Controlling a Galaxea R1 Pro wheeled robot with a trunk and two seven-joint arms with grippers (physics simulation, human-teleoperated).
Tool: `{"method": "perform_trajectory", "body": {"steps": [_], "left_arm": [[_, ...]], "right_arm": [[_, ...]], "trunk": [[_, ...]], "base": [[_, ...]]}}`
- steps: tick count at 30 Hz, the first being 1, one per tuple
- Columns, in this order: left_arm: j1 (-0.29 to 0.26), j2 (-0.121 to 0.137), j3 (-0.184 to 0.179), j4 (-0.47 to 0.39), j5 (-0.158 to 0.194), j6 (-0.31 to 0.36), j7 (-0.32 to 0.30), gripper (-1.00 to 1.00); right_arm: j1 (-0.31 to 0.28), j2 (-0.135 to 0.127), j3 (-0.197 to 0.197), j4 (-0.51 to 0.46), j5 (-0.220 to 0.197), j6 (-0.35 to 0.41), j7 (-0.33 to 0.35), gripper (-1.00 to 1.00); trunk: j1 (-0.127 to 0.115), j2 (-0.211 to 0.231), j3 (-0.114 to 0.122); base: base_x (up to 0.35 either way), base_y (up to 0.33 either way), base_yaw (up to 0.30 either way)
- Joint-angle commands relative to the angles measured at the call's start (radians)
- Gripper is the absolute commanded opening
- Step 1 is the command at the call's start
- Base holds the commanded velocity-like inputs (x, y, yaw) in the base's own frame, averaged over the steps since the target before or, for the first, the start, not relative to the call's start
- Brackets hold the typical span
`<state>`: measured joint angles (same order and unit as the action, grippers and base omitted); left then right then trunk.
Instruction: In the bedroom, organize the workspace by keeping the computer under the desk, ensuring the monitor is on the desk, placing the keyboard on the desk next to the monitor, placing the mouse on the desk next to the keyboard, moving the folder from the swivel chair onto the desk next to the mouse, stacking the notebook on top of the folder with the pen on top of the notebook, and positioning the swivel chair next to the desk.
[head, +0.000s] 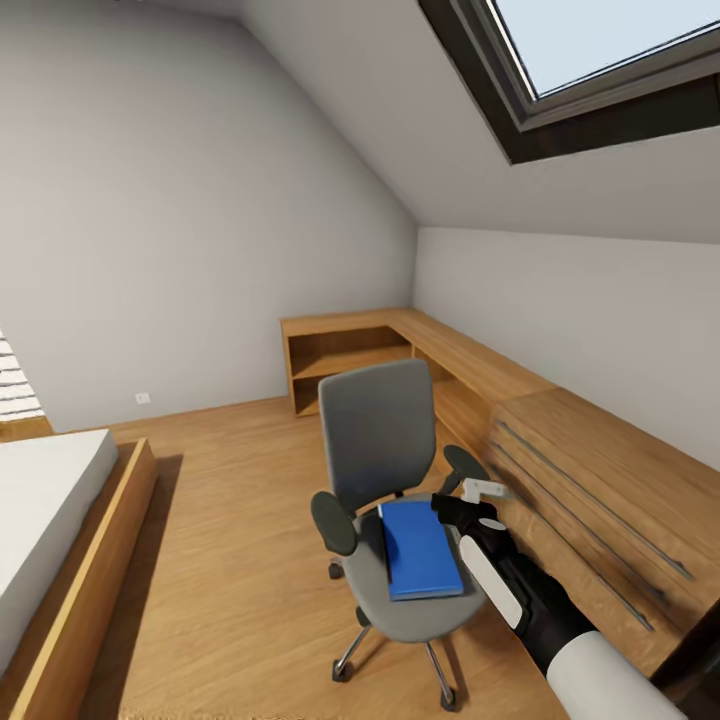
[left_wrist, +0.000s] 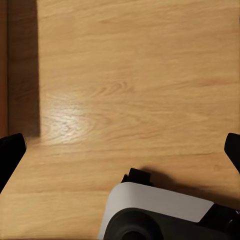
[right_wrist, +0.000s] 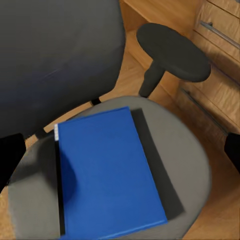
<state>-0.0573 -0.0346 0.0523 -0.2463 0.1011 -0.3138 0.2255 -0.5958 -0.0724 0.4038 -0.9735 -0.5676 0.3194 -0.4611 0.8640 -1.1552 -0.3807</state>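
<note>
Location: a bedroom under a sloped ceiling with a skylight (head: 610, 60); wooden floor (head: 230, 520) throughout.
Swivel chair (head: 385, 470): grey, upright on its castor base, standing on the floor just beside the long wooden desk unit (head: 590, 470) that ran along the right wall. Both dark armrests were visible in the head view.
Folder (head: 420, 548): blue, lying flat on the chair seat, roughly centred, its long edge running from the backrest toward the seat front. In the right wrist view the folder (right_wrist: 107, 175) lay closed, with a pale strip along its spine edge, and the seat showed above it and to its left and right.
Right gripper (head: 478, 498): extended over the seat's right edge, near the right armrest and close beside the folder's far corner. Its dark fingertips (right_wrist: 10, 157) appeared at opposite edges of the wrist view, spread wide, with nothing between them; whether it touched the folder could not be determined.
Left gripper (left_wrist: 120, 150): fingertips likewise set wide apart at the picture's edges, empty, facing bare wooden floor with part of the robot's white and dark body below.
Bed (head: 50, 540): white mattress in a wooden frame, at the left, well apart from the chair.
Shelving (head: 350, 360): open wooden shelves at the far corner, joined to the desk unit.
</note>
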Motion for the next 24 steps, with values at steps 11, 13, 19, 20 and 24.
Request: {"method": "perform_trajectory", "body": {"steps": [11,13,19,20,24], "left_arm": [[-0.001,-0.001,0.005,0.001,0.006,-0.005,-0.003,1.00],[-0.001,-0.001,0.005,0.001,0.006,-0.005,-0.003,1.00],[-0.001,-0.001,0.005,0.001,0.006,-0.005,-0.003,1.00],[-0.001,-0.001,0.005,0.001,0.006,-0.005,-0.003,1.00],[-0.001,-0.001,0.005,0.001,0.006,-0.005,-0.003,1.00]], "right_arm": [[-0.001,-0.003,0.003,-0.002,-0.006,-0.003,-0.008,1.00],[-0.001,-0.004,0.004,-0.002,-0.006,-0.003,-0.007,1.00],[-0.001,-0.005,0.003,-0.002,-0.003,-0.004,-0.009,1.00],[-0.001,-0.005,0.003,-0.003,-0.003,-0.006,-0.009,1.00],[-0.001,-0.006,0.002,-0.003,-0.003,-0.014,-0.010,1.00]], "trunk": [[0.000,-0.001,-0.007],[0.000,-0.001,-0.008],[0.000,-0.001,-0.008],[0.000,-0.001,-0.008],[0.000,-0.001,-0.008]], "base": [[0.000,0.000,0.240],[0.000,0.000,0.062],[0.000,0.000,0.019],[0.000,0.000,0.004],[0.000,0.000,0.002]]}}
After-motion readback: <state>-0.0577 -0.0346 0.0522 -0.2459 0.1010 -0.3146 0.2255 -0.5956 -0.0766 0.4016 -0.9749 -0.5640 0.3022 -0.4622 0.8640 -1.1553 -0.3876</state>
